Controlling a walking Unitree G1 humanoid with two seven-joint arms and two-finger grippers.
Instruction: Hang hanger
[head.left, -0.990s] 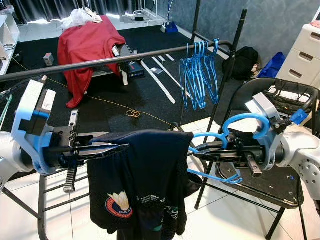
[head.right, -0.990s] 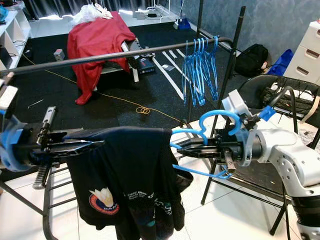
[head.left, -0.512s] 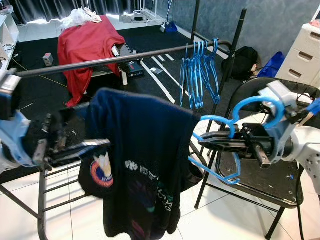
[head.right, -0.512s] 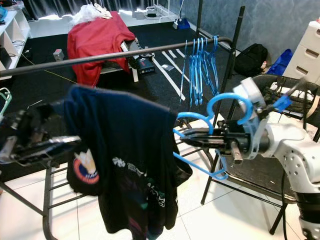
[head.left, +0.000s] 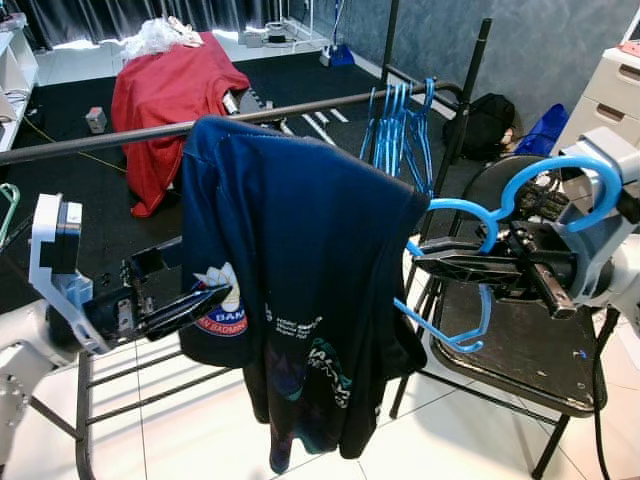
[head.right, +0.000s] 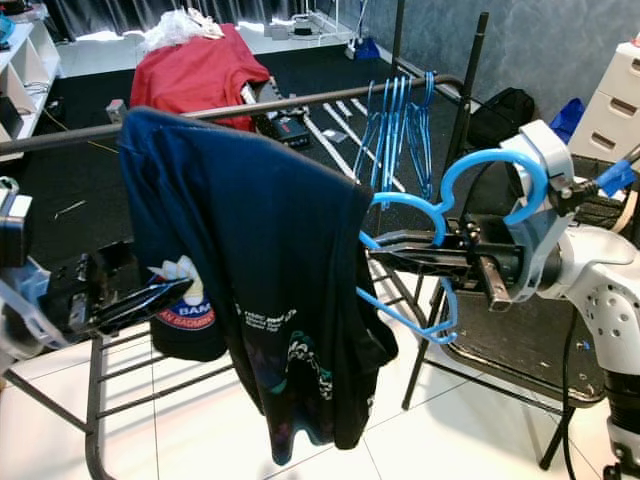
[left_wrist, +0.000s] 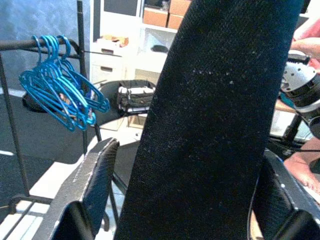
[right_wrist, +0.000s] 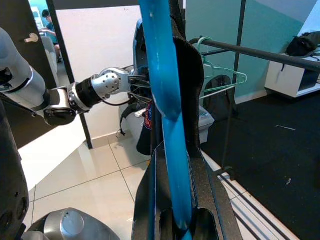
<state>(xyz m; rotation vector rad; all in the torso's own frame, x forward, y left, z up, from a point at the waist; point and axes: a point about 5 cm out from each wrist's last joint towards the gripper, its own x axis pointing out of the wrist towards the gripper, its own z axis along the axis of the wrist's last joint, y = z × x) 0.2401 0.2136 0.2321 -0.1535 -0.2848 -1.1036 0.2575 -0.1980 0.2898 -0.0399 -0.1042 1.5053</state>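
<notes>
A dark navy T-shirt (head.left: 300, 270) hangs at full length on a blue hanger (head.left: 455, 335). My right gripper (head.left: 425, 268) is shut on the hanger's neck, and the big blue hook (head.left: 560, 180) curves above it. In the right wrist view the hanger (right_wrist: 170, 125) runs between the fingers. The shirt's raised shoulder is level with the black rail (head.left: 100, 140) and in front of it. My left gripper (head.left: 200, 300) is low at the shirt's left edge by the printed badge. In the left wrist view its fingers (left_wrist: 85, 200) stand open either side of the fabric (left_wrist: 215, 125).
Several empty blue hangers (head.left: 400, 120) hang at the rail's right end by the upright post (head.left: 465, 90). A black folding chair (head.left: 520, 360) stands under my right arm. Behind are a red cloth (head.left: 170, 90), a black bag (head.left: 487, 120) and white drawers (head.left: 610, 110).
The right gripper has lifted the hanger and shirt up a little. The shirt went from draped across the left gripper to hanging full length. The left gripper has dropped lower.
</notes>
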